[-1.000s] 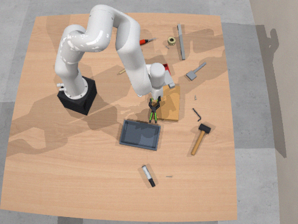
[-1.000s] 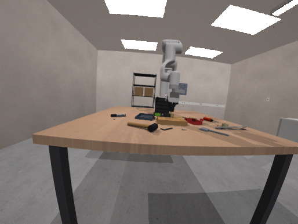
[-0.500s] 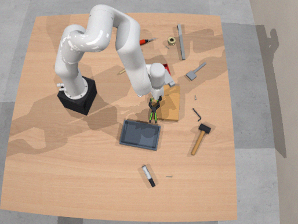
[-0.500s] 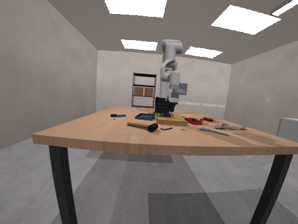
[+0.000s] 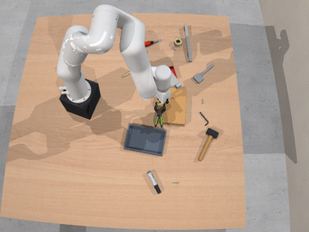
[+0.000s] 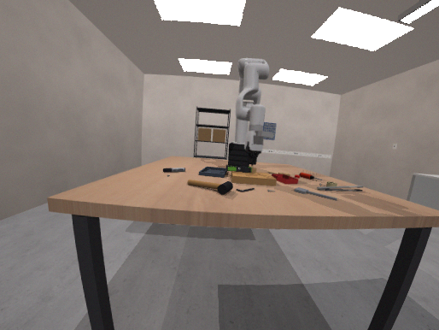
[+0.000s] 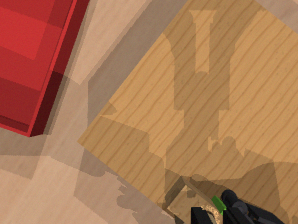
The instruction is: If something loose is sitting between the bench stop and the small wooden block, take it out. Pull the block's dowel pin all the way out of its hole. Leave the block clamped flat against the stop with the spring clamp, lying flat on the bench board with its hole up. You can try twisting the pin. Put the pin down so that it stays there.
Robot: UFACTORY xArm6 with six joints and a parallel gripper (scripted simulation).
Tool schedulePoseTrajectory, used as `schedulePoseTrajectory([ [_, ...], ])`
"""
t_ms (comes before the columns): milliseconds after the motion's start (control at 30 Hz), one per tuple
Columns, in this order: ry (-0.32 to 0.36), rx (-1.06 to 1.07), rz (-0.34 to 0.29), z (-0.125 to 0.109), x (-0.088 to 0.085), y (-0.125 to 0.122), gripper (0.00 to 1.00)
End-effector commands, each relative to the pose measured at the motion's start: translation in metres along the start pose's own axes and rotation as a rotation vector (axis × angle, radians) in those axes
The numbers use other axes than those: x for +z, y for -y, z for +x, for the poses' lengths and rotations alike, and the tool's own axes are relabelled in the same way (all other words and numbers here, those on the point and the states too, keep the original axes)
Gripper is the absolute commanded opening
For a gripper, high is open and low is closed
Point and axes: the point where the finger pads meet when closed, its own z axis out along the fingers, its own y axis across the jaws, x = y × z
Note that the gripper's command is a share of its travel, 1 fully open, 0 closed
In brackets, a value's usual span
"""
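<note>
The tan bench board (image 5: 175, 106) lies on the table right of centre; it fills most of the wrist view (image 7: 210, 100). My gripper (image 5: 160, 103) hangs over the board's left edge and is above the spring clamp (image 5: 159, 116), which is black with green handles and points toward the dark tray. The clamp shows at the bottom edge of the wrist view (image 7: 225, 207). A grey piece (image 5: 177, 85) sits at the board's far end, partly under my wrist. The small wooden block shows in part at the clamp's jaws. A small wooden peg (image 5: 126, 73) lies on the table left of my forearm.
A dark blue tray (image 5: 145, 139) sits just in front of the board. A red tray (image 7: 30, 55) lies beyond the board. A hammer (image 5: 208, 143), hex key (image 5: 204, 118), chisel (image 5: 202, 74), metal bar (image 5: 187, 42), screwdriver (image 5: 151, 42), brass ring (image 5: 178, 42) and marker (image 5: 154, 181) lie around.
</note>
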Motion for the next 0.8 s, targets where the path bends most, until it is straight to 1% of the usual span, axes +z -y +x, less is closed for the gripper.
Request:
schedulePoseTrajectory([
  [0,-0.004,-0.038,0.002,0.0013,-0.0012,-0.0009,0.0],
  [767,-0.004,0.091,0.002,0.0013,-0.0016,-0.0009,0.0],
])
